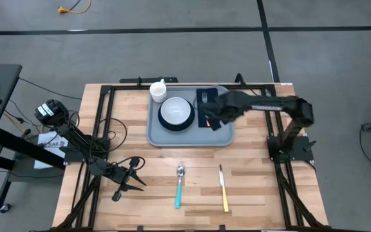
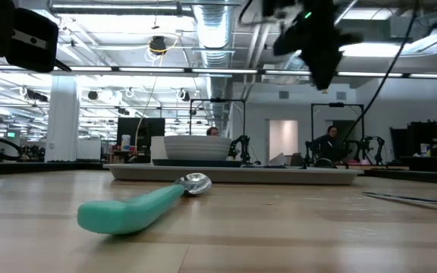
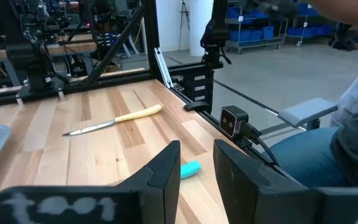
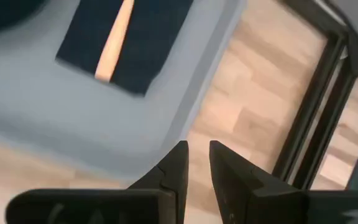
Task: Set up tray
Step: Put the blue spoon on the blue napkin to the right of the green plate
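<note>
The tray [image 1: 192, 138], a smooth grey-blue plastic rectangle with rounded corners and a low rim, is seen at the far middle of the wooden slatted table [image 1: 250, 187]. On it are held a white bowl [image 1: 175, 111], a white cup [image 1: 158, 90] and a dark navy folded napkin [image 4: 129, 43] carrying an orange-handled utensil [image 4: 114, 43]. The right gripper [image 4: 194, 163] is held above the tray's right edge, empty, its fingers parted by a narrow gap. Nearer than the tray lie a teal-handled spoon [image 1: 180, 185] and a yellow-handled knife [image 1: 223, 187]. The left gripper [image 3: 196, 163], left of the spoon, is empty with a slim gap between its fingers.
</note>
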Controlling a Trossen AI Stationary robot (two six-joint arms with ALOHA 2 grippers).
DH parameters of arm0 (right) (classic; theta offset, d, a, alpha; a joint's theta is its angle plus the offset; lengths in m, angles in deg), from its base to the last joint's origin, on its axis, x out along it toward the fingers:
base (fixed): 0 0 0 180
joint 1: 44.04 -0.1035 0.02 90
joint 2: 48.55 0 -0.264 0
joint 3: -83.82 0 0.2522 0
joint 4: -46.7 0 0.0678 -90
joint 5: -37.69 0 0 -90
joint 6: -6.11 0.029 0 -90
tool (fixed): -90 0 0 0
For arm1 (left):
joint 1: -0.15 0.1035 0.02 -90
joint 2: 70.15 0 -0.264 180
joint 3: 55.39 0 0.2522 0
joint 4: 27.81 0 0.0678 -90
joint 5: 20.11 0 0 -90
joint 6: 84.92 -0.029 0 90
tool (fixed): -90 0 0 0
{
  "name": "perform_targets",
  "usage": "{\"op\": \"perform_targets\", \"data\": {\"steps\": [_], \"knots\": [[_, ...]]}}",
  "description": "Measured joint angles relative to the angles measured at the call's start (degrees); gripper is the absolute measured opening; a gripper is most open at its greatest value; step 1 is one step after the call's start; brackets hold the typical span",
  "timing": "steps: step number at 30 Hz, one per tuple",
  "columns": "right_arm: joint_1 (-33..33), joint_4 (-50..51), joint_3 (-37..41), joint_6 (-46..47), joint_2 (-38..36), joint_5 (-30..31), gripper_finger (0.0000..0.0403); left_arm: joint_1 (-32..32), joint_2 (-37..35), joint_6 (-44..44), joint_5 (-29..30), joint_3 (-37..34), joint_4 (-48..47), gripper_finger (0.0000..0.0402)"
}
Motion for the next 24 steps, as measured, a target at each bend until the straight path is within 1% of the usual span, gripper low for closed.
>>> {"op": "perform_targets", "data": {"steps": [2, 5, 8, 11, 14, 17, 19, 22, 23, 24], "knots": [[-3.54, -0.62, 2.75, 2.55, -3.94, -0.59, 0.0053, 0.00, 0.00, 0.90, 0.00, 0.00, -0.23, 0.0087], [-9.45, -4.61, 8.68, 5.46, -10.97, -0.74, 0.0040, 0.00, 0.00, 2.34, 0.03, 0.00, -0.51, 0.0087], [-16.82, -16.35, 16.96, 6.15, -17.83, 2.44, 0.0024, 0.01, 0.00, 3.77, 0.47, 0.00, -0.55, 0.0087], [-24.10, -32.19, 26.27, 6.05, -22.84, 9.22, 0.0008, 0.00, 0.00, 5.41, 1.48, 0.00, -0.73, 0.0087], [-30.08, -47.47, 34.80, 5.92, -24.61, 17.79, 0.0001, 0.00, 0.00, 7.26, 4.28, 0.00, -1.19, 0.0087], [-34.59, -60.51, 41.55, 5.92, -23.48, 28.22, 0.0005, 0.01, 0.00, 8.89, 7.62, 0.02, -2.94, 0.0087], [-37.17, -69.58, 45.07, 6.91, -21.22, 38.29, 0.0009, 0.00, 0.00, 10.51, 9.81, 0.02, -4.17, 0.0087], [-40.01, -83.68, 47.88, 7.56, -15.94, 56.34, 0.0013, 0.26, 0.00, 14.63, 12.56, 0.02, -4.44, 0.0087], [-40.67, -86.35, 48.24, 6.77, -14.13, 61.43, 0.0013, 0.54, 0.00, 16.45, 13.04, 0.04, -4.23, 0.0087], [-41.15, -88.69, 48.23, 5.38, -12.35, 65.12, 0.0013, 0.98, 0.00, 18.71, 13.37, 0.29, -4.19, 0.0087]]}}
